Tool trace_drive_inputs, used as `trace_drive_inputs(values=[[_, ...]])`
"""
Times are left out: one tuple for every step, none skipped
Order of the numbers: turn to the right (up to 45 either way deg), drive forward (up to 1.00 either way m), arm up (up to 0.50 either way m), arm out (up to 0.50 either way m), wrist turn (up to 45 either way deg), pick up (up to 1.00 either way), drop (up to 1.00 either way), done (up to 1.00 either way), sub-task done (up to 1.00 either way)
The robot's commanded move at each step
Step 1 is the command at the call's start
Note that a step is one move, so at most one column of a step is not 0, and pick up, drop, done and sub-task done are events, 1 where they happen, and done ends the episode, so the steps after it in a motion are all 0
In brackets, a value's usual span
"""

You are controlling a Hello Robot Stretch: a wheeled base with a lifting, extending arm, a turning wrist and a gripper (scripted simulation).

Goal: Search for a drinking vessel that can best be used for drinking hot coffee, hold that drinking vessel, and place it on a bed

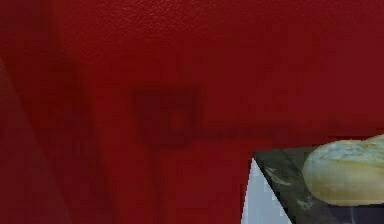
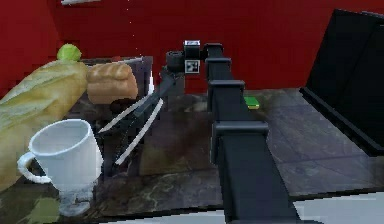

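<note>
Tool (image 2: 113,145): cannot tell if holding anything | white mug (image 2: 65,152) upright, handle to arm side view's left

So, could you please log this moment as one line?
white mug on dark counter | claw near mug, hold unclear | bread loaf behind
</note>
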Motion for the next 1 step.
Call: trace_drive_inputs(values=[[0.0,0.0,0.0,-0.32,0.0,0.0,0.0,0.0,0.0]])
